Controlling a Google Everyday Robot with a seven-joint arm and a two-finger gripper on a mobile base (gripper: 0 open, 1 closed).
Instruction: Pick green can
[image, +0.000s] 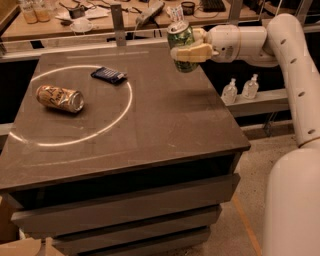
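Camera view: your hand (188, 53) is clamped around the green can (180, 36), tilted, clear above the table (165, 125) at its far right edge; tan-orange can (59, 98) lies sideways, left.

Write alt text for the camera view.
The robot's hand grips the green can, tilted, in the air over the table's far right edge. A tan can lies on its side inside a white circle, a dark blue packet near the circle's far rim.

Midsection of green can (180, 36) — behind the hand (184, 50)
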